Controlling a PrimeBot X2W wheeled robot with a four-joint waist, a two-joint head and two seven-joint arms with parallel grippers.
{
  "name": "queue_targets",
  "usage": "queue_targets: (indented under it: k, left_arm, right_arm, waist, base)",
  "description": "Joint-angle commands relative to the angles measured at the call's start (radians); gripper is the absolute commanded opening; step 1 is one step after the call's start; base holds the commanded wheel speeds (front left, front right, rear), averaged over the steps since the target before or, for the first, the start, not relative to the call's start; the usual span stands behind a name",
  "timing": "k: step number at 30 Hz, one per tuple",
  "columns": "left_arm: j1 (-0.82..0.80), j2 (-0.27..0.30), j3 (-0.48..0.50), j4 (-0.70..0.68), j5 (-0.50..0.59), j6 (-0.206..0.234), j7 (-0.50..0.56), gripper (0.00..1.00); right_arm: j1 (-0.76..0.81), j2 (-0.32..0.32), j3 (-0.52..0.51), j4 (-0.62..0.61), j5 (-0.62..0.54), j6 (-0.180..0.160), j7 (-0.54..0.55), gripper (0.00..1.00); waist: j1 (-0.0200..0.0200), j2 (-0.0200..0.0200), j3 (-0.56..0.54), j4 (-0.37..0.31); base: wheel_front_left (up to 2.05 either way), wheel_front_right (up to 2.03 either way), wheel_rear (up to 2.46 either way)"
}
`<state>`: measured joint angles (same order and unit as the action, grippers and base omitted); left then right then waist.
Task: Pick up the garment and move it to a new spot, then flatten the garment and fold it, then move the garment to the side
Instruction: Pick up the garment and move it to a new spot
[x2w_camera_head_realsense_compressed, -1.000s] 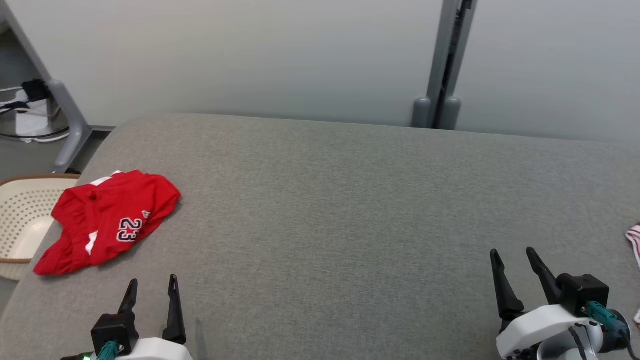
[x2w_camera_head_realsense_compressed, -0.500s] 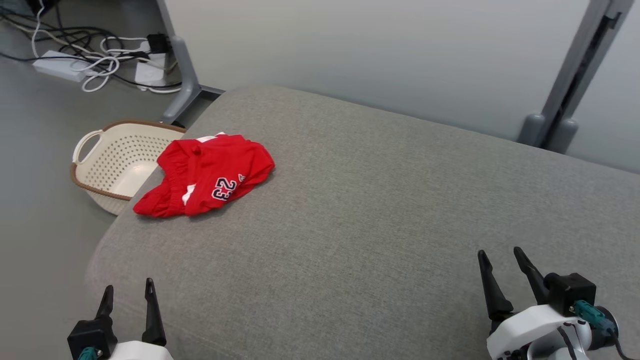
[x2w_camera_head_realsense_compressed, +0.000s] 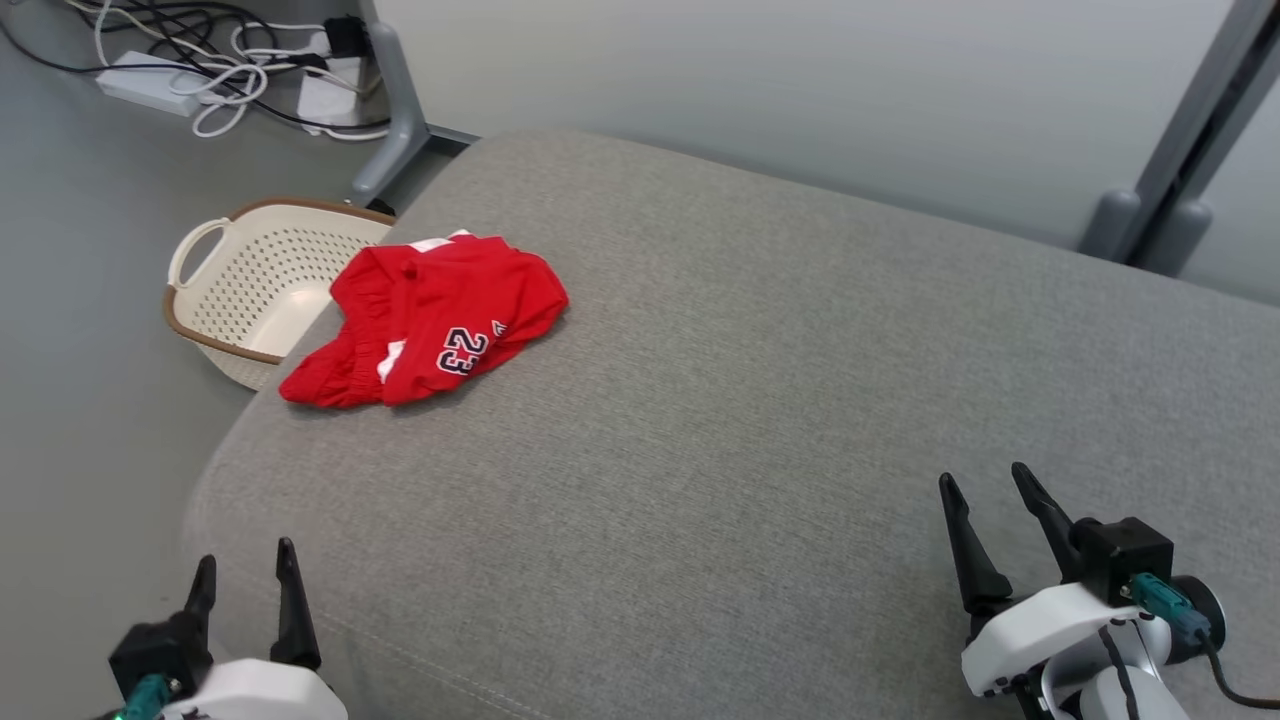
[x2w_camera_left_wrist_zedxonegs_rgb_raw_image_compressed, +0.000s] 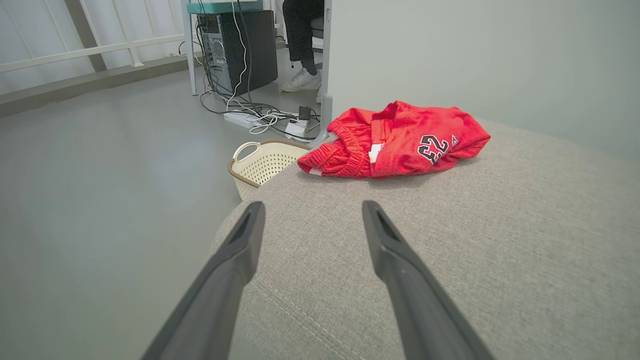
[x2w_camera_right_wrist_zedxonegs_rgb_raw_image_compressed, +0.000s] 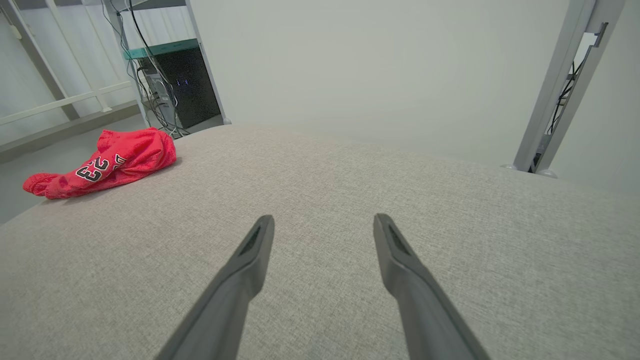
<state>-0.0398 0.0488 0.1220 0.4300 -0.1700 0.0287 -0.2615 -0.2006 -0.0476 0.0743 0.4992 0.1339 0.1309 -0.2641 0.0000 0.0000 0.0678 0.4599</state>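
The garment (x2w_camera_head_realsense_compressed: 430, 320) is a crumpled pair of red shorts with a white stripe and the number 23, lying near the far left corner of the grey padded surface (x2w_camera_head_realsense_compressed: 750, 400). The left wrist view has the garment (x2w_camera_left_wrist_zedxonegs_rgb_raw_image_compressed: 400, 140) ahead of the fingers, and the right wrist view has the garment (x2w_camera_right_wrist_zedxonegs_rgb_raw_image_compressed: 105, 167) far off to the left. My left gripper (x2w_camera_head_realsense_compressed: 245, 565) hovers open and empty at the surface's near left edge, well short of the garment. My right gripper (x2w_camera_head_realsense_compressed: 985, 480) is open and empty at the near right.
A cream perforated basket (x2w_camera_head_realsense_compressed: 250, 285) stands on the floor just beyond the surface's left corner, beside the garment. Cables and a power strip (x2w_camera_head_realsense_compressed: 150, 80) lie on the floor near a grey post (x2w_camera_head_realsense_compressed: 395, 110). A person's shoe (x2w_camera_left_wrist_zedxonegs_rgb_raw_image_compressed: 300, 80) shows by a desk.
The head camera has turned left and tilted down, so the whole scene shifted right and the basket and floor cables came into view. The garment lies as before, and both grippers stay open.
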Motion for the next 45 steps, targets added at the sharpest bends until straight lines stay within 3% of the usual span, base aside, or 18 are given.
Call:
queue_targets:
  k: [1, 13, 30, 35, 36, 37, 38, 45]
  left_arm:
    - [-0.026, 0.004, 0.007, 0.006, -0.007, -0.007, -0.005, 1.00]
    - [-0.329, 0.028, 0.095, 0.159, -0.001, -0.063, -0.005, 1.00]
    - [-0.630, 0.167, 0.183, 0.605, 0.001, -0.058, -0.005, 1.00]
    - [-0.668, 0.180, 0.197, 0.722, -0.021, -0.060, -0.004, 1.00]
    - [-0.676, 0.183, 0.194, 0.739, -0.022, -0.064, -0.001, 0.77]
    - [-0.680, 0.182, 0.191, 0.749, -0.021, -0.068, -0.001, 0.35]
    - [-0.685, 0.182, 0.187, 0.748, -0.018, -0.071, -0.002, 0.00]
    - [-0.682, 0.190, 0.157, 0.613, 0.019, -0.091, -0.003, 0.00]
  right_arm:
    - [-0.010, -0.007, -0.002, -0.004, -0.010, 0.000, 0.000, 1.00]
    - [-0.103, -0.007, -0.013, -0.038, -0.131, 0.000, 0.000, 1.00]
    - [-0.193, -0.036, 0.002, -0.100, -0.147, 0.000, 0.000, 1.00]
    - [-0.196, -0.040, -0.002, -0.105, -0.143, 0.000, 0.000, 1.00]
    - [-0.196, -0.040, -0.005, -0.105, -0.142, 0.000, 0.000, 1.00]
    - [-0.197, -0.039, -0.008, -0.105, -0.142, 0.000, 0.000, 1.00]
    - [-0.196, -0.038, -0.011, -0.104, -0.142, 0.000, 0.000, 1.00]
    - [-0.181, -0.021, -0.019, -0.092, -0.127, 0.000, 0.000, 1.00]
  waist:
    - [0.0000, 0.0000, 0.021, -0.021]
    - [0.0000, 0.0000, 0.195, -0.151]
    - [0.0000, 0.0000, 0.346, -0.310]
    - [0.0000, 0.0000, 0.353, -0.334]
    - [0.0000, 0.0000, 0.352, -0.336]
    - [0.0000, 0.0000, 0.351, -0.337]
    - [0.0000, 0.0000, 0.348, -0.338]
    - [0.0000, 0.0000, 0.308, -0.344]
  base:
    - [0.00, 0.00, 0.00]
    - [0.00, 0.00, 0.00]
    - [0.00, 0.00, 0.00]
    - [0.00, 0.00, 0.00]
    - [0.00, 0.00, 0.00]
    - [0.00, 0.00, 0.00]
    - [0.00, 0.00, 0.00]
    - [0.00, 0.00, 0.00]
